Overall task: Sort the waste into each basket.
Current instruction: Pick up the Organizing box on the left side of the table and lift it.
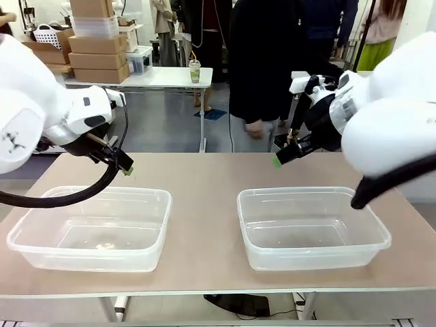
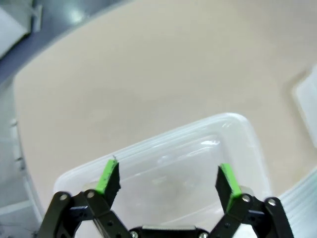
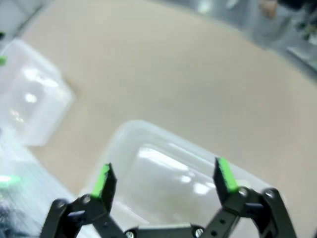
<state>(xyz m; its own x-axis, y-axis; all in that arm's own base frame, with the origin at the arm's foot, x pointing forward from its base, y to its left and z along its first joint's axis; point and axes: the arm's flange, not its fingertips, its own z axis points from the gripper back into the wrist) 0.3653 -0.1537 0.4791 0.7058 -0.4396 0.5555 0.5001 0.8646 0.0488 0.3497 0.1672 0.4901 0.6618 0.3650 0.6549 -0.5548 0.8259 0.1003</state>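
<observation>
While a person in dark clothes (image 1: pixel 266 61) stands at the table's (image 1: pixel 204 170) far edge and cardboard boxes (image 1: pixel 95 51) stack up in the upper left, both grippers hover with fingers spread wide. The left gripper (image 2: pixel 168 178) hangs above the left clear tub (image 1: pixel 88 193), and the right gripper (image 3: pixel 163 176) above the right clear tub (image 1: pixel 306 193). Glare glints on each tub's clear floor, and the right arm's black cable (image 1: pixel 392 178) crosses its tub's right-hand corner.

Two clear baskets (image 1: pixel 82 257) (image 1: pixel 317 257), two pincers (image 1: pixel 127 169) (image 1: pixel 278 161) and one table (image 1: pixel 204 170).
</observation>
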